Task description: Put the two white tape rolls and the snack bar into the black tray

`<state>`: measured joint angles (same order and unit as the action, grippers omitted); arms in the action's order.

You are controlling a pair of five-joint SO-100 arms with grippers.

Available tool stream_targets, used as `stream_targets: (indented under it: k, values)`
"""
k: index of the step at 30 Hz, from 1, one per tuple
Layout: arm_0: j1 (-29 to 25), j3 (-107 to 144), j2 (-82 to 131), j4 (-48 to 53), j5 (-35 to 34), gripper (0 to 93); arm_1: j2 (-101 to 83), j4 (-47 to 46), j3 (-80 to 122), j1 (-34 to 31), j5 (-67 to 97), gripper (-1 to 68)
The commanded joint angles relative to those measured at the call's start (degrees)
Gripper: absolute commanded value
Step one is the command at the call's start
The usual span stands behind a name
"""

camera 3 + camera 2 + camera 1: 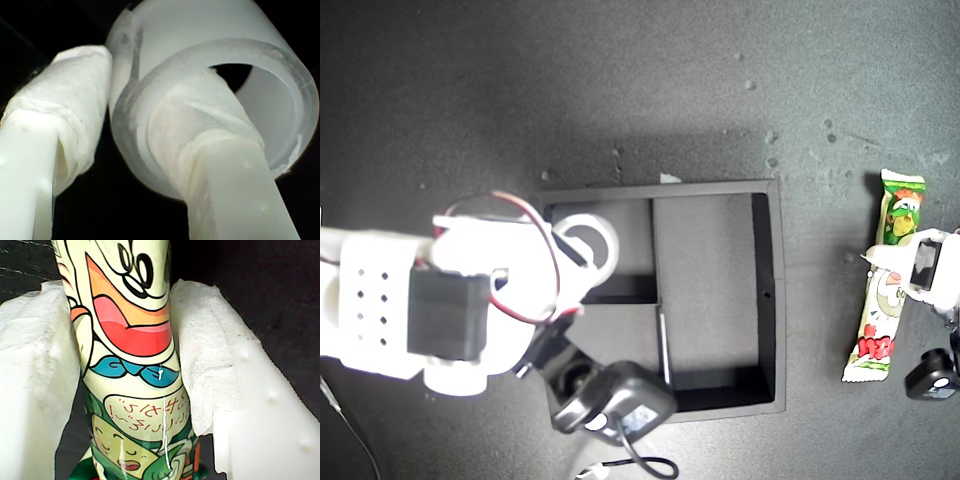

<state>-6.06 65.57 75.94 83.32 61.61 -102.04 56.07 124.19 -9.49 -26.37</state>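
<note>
The fingers (200,370) of the first gripper (122,390) stand on either side of the snack bar (130,330) and press against its wrapper, so they look clamped on it. In the exterior view this gripper (925,270) sits across the bar (880,330) near its middle. The bar lies on the dark surface (620,80), well apart from the black tray (768,300), so that item is gripped but not yet carried over. The second gripper (125,125) has one finger through the hole of a white tape roll (210,30) and the other against the outside of its wall, closed on that wall. From the exterior view the roll (588,232) is over a small compartment of the tray, directly below those fingers. Whether it already rests on the compartment floor or hangs just above it cannot be told. By this reading one roll is about delivered and needs only release, and the bar is the next thing to move. The other tape roll shows in no view. The second arm and its camera cover the second small compartment and part of the surface beyond the tray, so it may lie there or elsewhere. The long compartment beside the second gripper's fingers looks bare.
</note>
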Motion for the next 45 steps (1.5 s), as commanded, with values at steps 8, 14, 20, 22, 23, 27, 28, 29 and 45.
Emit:
stream_targets:
  k: [8,14,20,22,23,27,28,29,45]
  values:
    - [-0.9,-5.3,-1.1,0.0,-1.1,14.3,-0.3,4.9,-3.6,0.0,0.3,15.4]
    - [-1.3,-8.5,-0.9,2.7,-1.0,15.1,-0.2,-0.7,1.9,-0.4,-1.6,19.3]
    - [-1.8,-14.7,-0.3,8.1,-0.9,14.5,-0.1,-3.5,3.5,-0.4,-2.0,6.0]
    - [-2.2,-15.9,0.1,9.6,-0.6,14.2,-0.1,-2.1,2.3,-0.5,-1.9,0.5]
    - [-2.4,-16.2,0.4,10.4,-0.4,14.0,-0.1,-0.9,1.2,-0.5,-1.8,0.2]
    - [-2.9,-15.5,1.9,11.7,0.4,13.7,-0.1,6.2,-4.9,-0.5,-0.4,0.1]
    - [-3.1,-15.2,2.3,11.9,0.5,13.7,-0.1,8.2,-6.8,-0.4,0.2,0.1]
    - [-3.2,-14.9,2.6,12.1,0.7,13.6,-0.1,10.2,-8.6,-0.3,0.7,0.1]
    - [-6.9,0.0,16.0,12.5,9.8,13.2,19.8,34.3,-58.2,5.6,16.2,0.0]
